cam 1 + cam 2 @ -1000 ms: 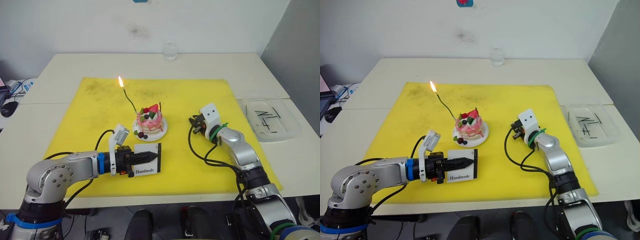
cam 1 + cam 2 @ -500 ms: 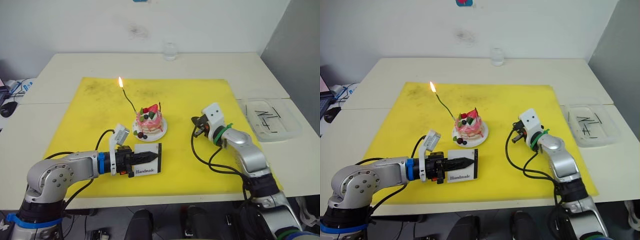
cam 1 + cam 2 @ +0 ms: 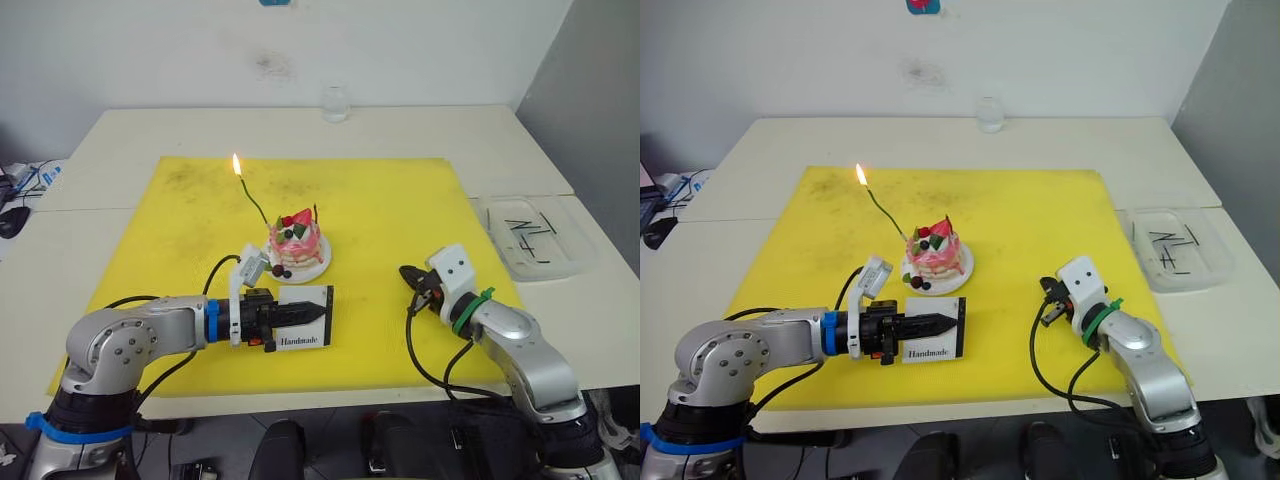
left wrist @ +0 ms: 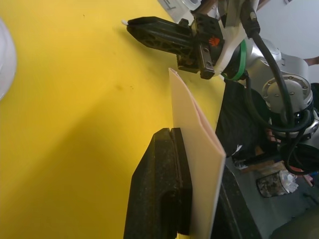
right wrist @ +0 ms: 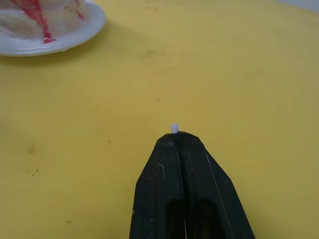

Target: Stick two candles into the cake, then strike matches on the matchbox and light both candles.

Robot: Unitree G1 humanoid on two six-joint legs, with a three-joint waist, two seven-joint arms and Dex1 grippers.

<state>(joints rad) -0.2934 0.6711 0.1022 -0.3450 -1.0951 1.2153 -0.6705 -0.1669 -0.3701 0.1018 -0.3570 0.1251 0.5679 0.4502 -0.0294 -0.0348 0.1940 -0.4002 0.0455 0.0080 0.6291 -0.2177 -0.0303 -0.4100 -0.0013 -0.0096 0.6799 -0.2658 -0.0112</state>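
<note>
The pink-iced cake (image 3: 297, 243) on its white plate (image 3: 320, 268) stands mid-mat. A green candle (image 3: 256, 205) leans out of it to the left, its tip burning (image 3: 237, 165). A thin dark stick (image 3: 316, 211), perhaps the red candle, rises from the cake's right side, unlit. My left gripper (image 3: 318, 312) is shut on the white matchbox (image 3: 300, 340), held on edge just in front of the cake. My right gripper (image 3: 408, 275) hangs low over the mat, right of the matchbox, shut on a match whose pale tip (image 5: 174, 127) pokes past the fingertips.
A yellow mat (image 3: 390, 200) covers the white table. A clear tray (image 3: 530, 235) with several dark matches sits off the mat at the right. A small glass (image 3: 335, 103) stands at the table's far edge.
My right gripper has pulled back from beside the cake toward the mat's front right, now shut. The left gripper keeps hold of the matchbox. The view has shifted slightly.
</note>
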